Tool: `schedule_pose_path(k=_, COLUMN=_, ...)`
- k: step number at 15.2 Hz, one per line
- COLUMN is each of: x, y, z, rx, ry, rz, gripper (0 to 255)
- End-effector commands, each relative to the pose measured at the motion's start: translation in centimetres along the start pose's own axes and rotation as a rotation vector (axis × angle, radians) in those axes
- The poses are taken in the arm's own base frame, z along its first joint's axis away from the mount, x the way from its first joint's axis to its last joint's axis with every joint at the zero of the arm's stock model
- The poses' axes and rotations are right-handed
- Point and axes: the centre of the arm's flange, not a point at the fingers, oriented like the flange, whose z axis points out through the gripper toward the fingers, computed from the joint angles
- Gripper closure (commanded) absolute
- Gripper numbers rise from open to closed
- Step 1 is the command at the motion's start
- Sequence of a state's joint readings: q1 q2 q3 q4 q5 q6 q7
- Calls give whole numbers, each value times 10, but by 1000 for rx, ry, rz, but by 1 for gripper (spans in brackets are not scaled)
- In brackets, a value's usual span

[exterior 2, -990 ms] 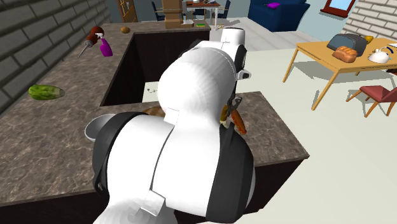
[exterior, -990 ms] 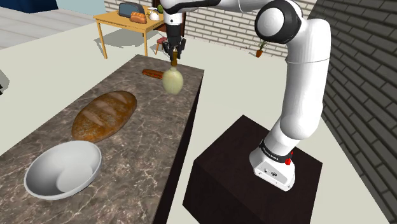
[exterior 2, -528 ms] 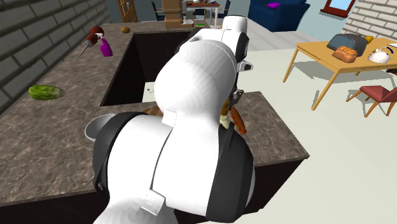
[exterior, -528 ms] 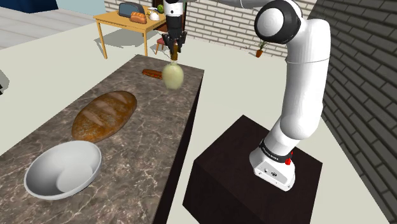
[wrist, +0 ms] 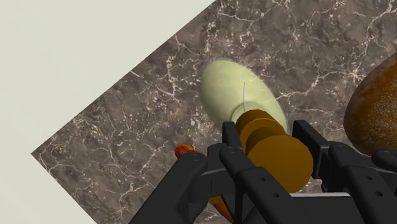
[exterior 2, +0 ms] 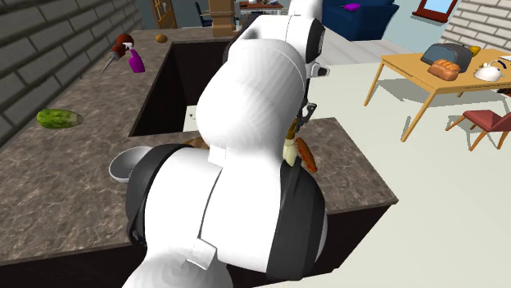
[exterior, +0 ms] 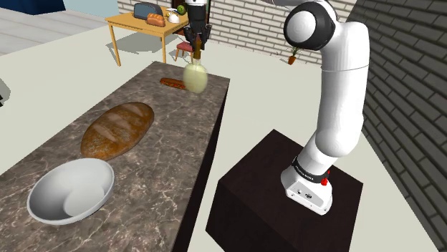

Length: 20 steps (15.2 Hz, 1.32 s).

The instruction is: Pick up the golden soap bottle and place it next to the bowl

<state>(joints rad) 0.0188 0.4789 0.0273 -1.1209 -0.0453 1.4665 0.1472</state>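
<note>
a black two-finger end effector (exterior: 195,47) points straight down in the upper middle of the shoulder view, clamped on the brown-gold cap and neck of a soap bottle (exterior: 194,77). in the wrist view its fingers (wrist: 236,167) press on either side of that cap, probably the narrowest part to grip. the bottle's pale yellow-green rounded body hangs upright below the end effector and appears to be clear of the dark marbled bench (exterior: 168,161), above its far end, so it can likely be carried without dragging. near it on the bench lies a small orange-brown item (exterior: 172,82). a large brown bread loaf (exterior: 118,129) lies mid-bench, left of the frame's centre. the grey bowl (exterior: 71,190), the target, sits at the lower left, well apart from the bottle. the loaf lies between them, so the height looks useful for the trip.
</note>
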Motion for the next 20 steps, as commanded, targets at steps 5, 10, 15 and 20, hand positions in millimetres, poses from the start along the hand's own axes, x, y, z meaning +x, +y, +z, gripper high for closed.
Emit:
schedule_pose_path(k=5, x=-4, y=1, z=-31, rx=0, ry=0, rz=0, gripper=255)
schedule_pose_path(k=10, x=-8, y=3, z=-57, rx=0, ry=0, rz=0, gripper=255)
schedule_pose_path(k=15, x=-27, y=-16, z=-68, rx=0, ry=0, rz=0, gripper=255)
schedule_pose_path(k=20, x=-73, y=-64, z=-65, rx=0, ry=0, rz=0, gripper=255)
